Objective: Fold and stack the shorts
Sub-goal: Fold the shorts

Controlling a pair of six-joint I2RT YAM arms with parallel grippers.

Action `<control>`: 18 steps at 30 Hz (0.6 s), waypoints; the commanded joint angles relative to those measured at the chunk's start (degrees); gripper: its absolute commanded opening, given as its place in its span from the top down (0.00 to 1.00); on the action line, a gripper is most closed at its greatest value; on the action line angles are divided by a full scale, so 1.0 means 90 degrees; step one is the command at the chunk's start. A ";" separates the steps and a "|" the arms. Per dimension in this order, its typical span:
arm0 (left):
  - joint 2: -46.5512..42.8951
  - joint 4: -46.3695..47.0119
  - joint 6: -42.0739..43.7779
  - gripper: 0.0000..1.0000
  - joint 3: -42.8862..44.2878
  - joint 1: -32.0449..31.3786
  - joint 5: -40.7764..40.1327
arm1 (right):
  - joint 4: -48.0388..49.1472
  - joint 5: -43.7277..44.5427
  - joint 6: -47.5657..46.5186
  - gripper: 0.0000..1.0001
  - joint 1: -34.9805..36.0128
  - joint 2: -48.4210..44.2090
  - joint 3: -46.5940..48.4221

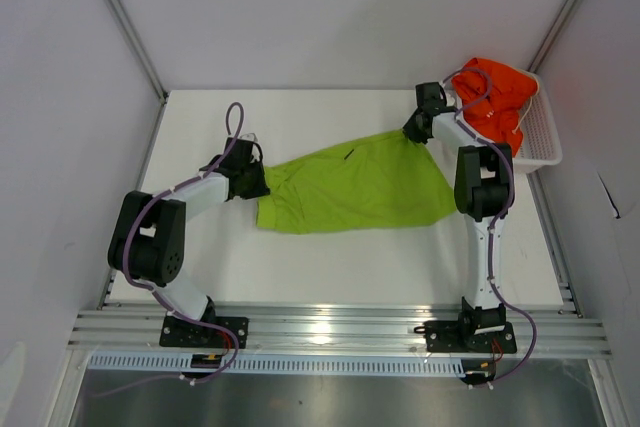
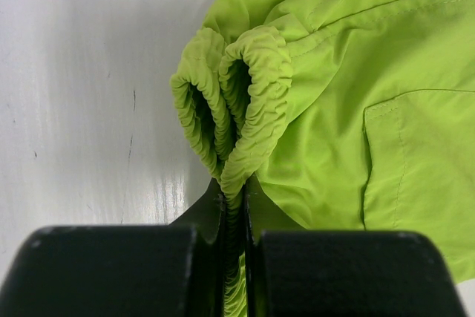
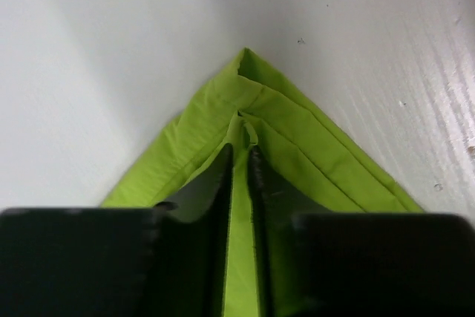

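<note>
The lime green shorts (image 1: pixel 352 187) lie stretched across the middle of the white table between my two grippers. My left gripper (image 1: pixel 252 179) is shut on their gathered elastic waistband (image 2: pixel 245 109) at the left end. My right gripper (image 1: pixel 418 127) is shut on a hemmed corner of a leg (image 3: pixel 245 102) at the far right end. The orange-red shorts (image 1: pixel 495 97) sit bunched in the white mesh basket (image 1: pixel 540 142) at the back right, behind my right arm.
The table's (image 1: pixel 330 267) raised metal frame runs along the left and right sides, and an aluminium rail crosses the near edge at the arm bases. White walls close in the back and sides.
</note>
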 commanded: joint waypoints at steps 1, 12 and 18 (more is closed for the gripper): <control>0.0079 -0.0074 0.0182 1.00 -0.0009 -0.0049 -0.0041 | 0.0391 0.0212 0.0058 0.88 0.0009 -0.0215 -0.0120; 0.0088 -0.0093 0.0163 1.00 -0.0029 -0.0049 -0.0080 | 0.2090 0.0076 0.0195 1.00 -0.0274 -0.0743 -0.1117; 0.0127 -0.0103 0.0173 1.00 -0.0029 -0.0049 -0.0109 | 0.2901 -0.0207 0.0195 1.00 -0.0489 -0.0762 -0.1263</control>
